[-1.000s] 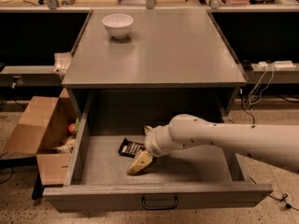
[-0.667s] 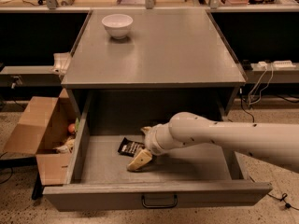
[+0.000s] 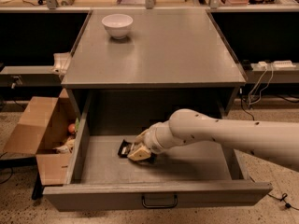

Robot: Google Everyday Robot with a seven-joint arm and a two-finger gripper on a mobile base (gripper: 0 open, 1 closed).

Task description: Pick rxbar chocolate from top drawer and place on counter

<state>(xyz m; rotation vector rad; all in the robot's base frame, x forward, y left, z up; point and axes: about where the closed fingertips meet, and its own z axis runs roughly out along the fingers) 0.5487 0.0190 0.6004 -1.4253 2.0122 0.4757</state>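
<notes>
At 9 o'clock, a brown cardboard box (image 3: 32, 134) stands open just beside the top drawer (image 3: 93, 197), with odds and ends inside; not part of the task. The drawer is pulled out, its front panel at 6 o'clock. A white bowl (image 3: 117, 24) sits at 11 o'clock on the worktop (image 3: 173, 50), well apart from the action.

The rxbar chocolate (image 3: 124, 148) lies flat on the drawer floor, left of centre. Only its 9 o'clock end shows; the rest is under the tool (image 3: 138, 153).

Change: the tool has shifted a little toward 12 o'clock, from just short of the bar to right on top of it. The bar itself has not moved. Tool now closed on the wrapper.

The white arm (image 3: 224, 134) comes in from 4 o'clock over the drawer's right side.

Judgement: approach looks done and this is the grasp stage. Nothing is lifted, so pick and place both remain. Next comes a firm hold, then a lift toward 12 o'clock clear of the worktop's front edge. The thin glossy wrapper may slip.
</notes>
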